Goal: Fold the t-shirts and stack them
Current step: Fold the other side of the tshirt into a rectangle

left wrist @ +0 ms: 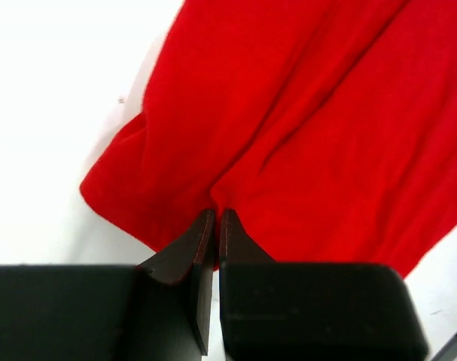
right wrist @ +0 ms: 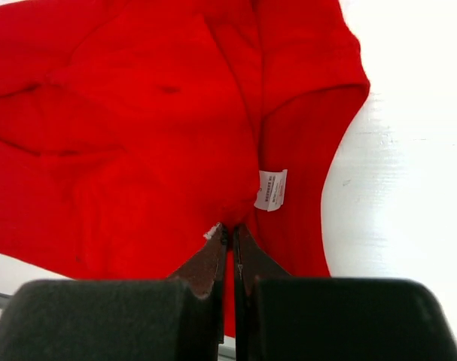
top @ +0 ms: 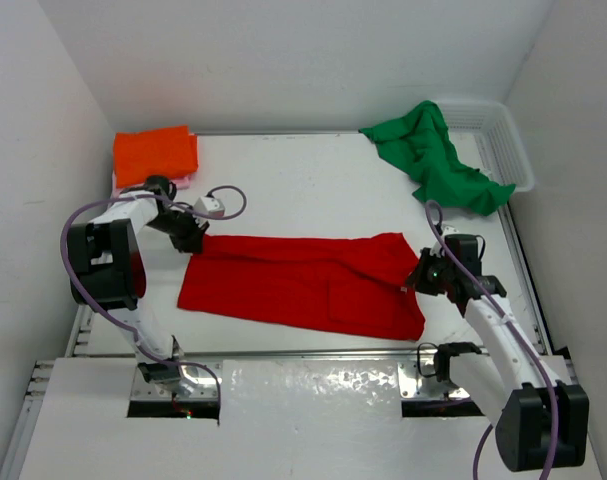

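Red t-shirt lies on the white bench, spread as a long band running left to right between the two arms, slightly creased, with its near right portion doubled over. Left arm: jaws closed on the shirt's far left corner; in the left wrist view the dark fingers meet with only a thin slit between them, the tips at the edge of the red cloth. Right arm: jaws closed on the shirt's right end; in the right wrist view the fingers are pinched together with a strip of red fabric showing between them. A small white label sits just above those fingertips, beside a curved opening in the cloth. Orange t-shirt is folded at the far left corner of the bench, resting on the pink t-shirt, of which only a narrow edge shows. Green t-shirt is crumpled at the far right, draped partly over the rim of the white mesh basket and partly onto the bench, well apart from the red one.
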Robot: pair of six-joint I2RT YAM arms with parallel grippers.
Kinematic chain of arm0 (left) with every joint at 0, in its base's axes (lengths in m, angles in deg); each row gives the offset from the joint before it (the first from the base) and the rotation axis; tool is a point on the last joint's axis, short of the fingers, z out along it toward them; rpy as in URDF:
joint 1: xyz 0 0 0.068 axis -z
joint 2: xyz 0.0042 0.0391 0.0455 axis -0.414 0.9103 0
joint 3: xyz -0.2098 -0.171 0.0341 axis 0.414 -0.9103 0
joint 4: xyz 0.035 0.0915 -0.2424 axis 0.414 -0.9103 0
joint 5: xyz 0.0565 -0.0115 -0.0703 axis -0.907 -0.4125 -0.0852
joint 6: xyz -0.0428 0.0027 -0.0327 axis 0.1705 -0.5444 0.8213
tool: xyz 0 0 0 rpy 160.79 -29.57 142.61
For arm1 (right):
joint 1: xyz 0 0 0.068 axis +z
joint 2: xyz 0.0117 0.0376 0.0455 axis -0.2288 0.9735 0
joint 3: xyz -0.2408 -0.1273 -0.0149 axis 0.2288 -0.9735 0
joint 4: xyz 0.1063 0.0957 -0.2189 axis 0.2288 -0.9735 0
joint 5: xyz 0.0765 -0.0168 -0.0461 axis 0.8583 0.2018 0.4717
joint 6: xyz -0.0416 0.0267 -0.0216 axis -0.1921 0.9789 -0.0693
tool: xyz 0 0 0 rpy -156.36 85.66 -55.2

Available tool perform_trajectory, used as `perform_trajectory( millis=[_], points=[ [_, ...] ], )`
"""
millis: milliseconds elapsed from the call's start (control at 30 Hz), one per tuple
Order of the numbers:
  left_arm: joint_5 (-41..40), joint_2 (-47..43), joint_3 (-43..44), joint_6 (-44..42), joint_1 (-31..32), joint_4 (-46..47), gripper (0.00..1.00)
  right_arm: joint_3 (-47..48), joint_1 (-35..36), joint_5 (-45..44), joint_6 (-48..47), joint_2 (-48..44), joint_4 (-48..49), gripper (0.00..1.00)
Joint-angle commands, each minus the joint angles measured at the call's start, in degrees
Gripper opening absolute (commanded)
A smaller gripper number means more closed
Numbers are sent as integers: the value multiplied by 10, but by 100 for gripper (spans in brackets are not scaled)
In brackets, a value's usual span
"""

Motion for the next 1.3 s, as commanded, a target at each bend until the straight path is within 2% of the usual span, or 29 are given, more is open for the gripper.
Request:
perform_trajectory(
  millis=[0, 167, 333, 733, 800, 833, 933, 1000, 1133, 1200, 1267],
  points=[
    [-3, -2, 13, -2, -5, 23, 0, 27, -2, -7, 7, 1, 25, 0],
    [-6, 3, 40, 4, -8, 39, 0, 95, -3, -70, -49, 13, -53, 0],
    [-8, 20, 54, 4, -16, 41, 0, 107, -10, -65, -43, 4, -60, 0],
    [-35, 16, 3, -55, -15, 30, 0, 41, -10, -20, -22, -17, -84, 0],
    [-35, 20, 7, -70, -16, 9, 23, 19, -10, -5, -15, -11, -80, 0],
    [-32, 23, 11, -90, -16, -23, 43, 11, -10, -3, -15, -8, -79, 0],
    [-34, 15, 24, -120, -17, -77, 56, 10, -10, -6, -15, -13, -75, 0],
    [-33, 6, 37, -133, -19, -100, 58, 12, -10, -8, -19, -15, -75, 0],
    [-13, 10, 94, -183, -20, -214, 57, 17, -10, -15, -28, -10, -84, 0],
    [15, 19, 119, -187, -20, -242, 51, 17, -10, -13, -29, -10, -82, 0],
    [37, 27, 134, -92, -19, -180, 31, 16, -10, -15, -28, -10, -79, 0]
  ],
)
